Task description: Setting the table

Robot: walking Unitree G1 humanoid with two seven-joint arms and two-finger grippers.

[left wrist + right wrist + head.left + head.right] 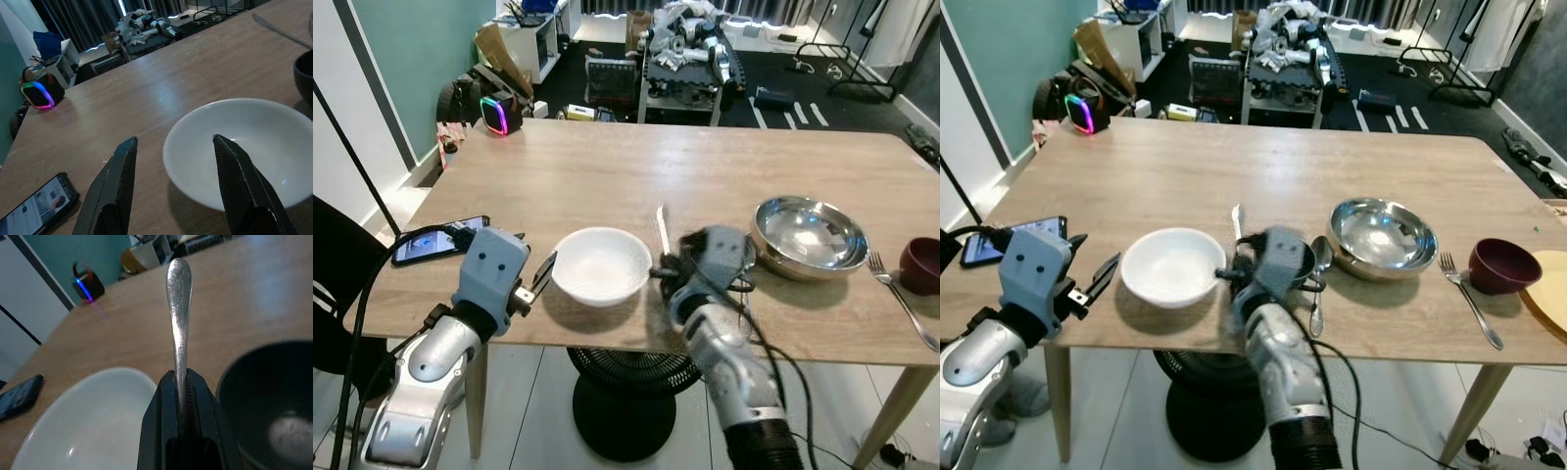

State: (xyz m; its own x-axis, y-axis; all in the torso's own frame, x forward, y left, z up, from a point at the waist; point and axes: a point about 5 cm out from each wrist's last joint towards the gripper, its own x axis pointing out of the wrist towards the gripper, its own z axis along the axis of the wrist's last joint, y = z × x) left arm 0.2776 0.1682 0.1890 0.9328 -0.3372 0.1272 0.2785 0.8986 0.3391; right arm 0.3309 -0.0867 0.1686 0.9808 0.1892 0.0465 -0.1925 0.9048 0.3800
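My right gripper (182, 396) is clenched on a metal utensil handle (179, 308), low centre in the head views between the white bowl (602, 264) and a small dark bowl (274, 401); its long axis points up-frame across the worktop (607, 176). My left gripper (176, 186) is spread, just left of the white bowl. I read no writing anywhere.

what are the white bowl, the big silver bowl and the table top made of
White bowl: likely glazed ceramic, smooth with soft highlights, possibly plastic. Silver bowl: polished metal, mirror-like reflections. Table top: light wood or wood-look laminate, matte with visible grain.
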